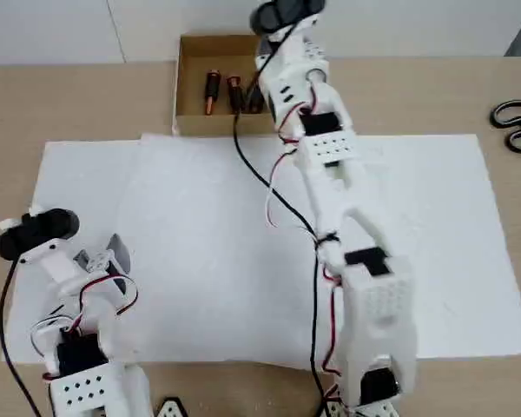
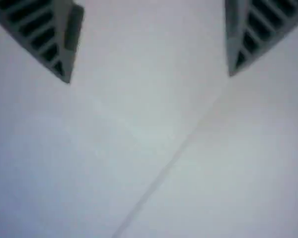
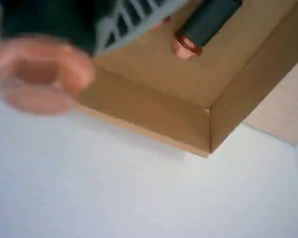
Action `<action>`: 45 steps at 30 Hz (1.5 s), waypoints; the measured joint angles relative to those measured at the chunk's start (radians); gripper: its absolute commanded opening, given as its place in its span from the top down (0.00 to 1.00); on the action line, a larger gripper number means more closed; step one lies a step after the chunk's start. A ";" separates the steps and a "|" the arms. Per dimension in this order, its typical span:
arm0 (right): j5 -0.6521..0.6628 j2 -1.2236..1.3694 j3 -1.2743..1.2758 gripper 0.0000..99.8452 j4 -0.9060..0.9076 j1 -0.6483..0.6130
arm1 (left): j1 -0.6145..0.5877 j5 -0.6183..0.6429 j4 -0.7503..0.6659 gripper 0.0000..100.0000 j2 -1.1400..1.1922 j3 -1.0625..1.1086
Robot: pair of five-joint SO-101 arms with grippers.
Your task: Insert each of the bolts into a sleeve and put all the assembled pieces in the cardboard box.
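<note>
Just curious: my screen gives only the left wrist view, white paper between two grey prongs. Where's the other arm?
Observer: The right arm stretches across the sheet to the cardboard box at the far side of the table.
Visitor: Anything inside it?
Observer: At least two copper-tipped pieces, lying side by side.
Visitor: Anything else around?
Observer: Scissors on the bare tabletop, off the sheet.
</note>
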 measured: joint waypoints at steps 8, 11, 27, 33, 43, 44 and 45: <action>0.000 0.365 -0.391 1.00 0.000 0.003 | 0.000 0.000 0.000 0.81 0.000 0.000; 0.000 0.476 -0.502 1.00 0.000 0.002 | 0.000 0.000 0.000 0.81 0.000 0.000; 0.000 0.655 -0.628 0.88 0.006 0.002 | 0.000 0.000 0.000 0.81 0.000 0.000; 0.000 0.654 -0.637 0.79 0.084 0.003 | 0.000 0.000 0.000 0.81 0.000 0.000; 0.000 0.654 -0.746 0.79 0.137 0.005 | 0.000 0.000 0.000 0.81 0.000 0.000; 0.000 0.654 -0.792 0.79 0.169 0.009 | 0.000 0.000 0.000 0.81 0.000 0.000; 0.000 0.654 -0.844 0.79 0.210 0.012 | 0.000 0.000 0.000 0.81 0.000 0.000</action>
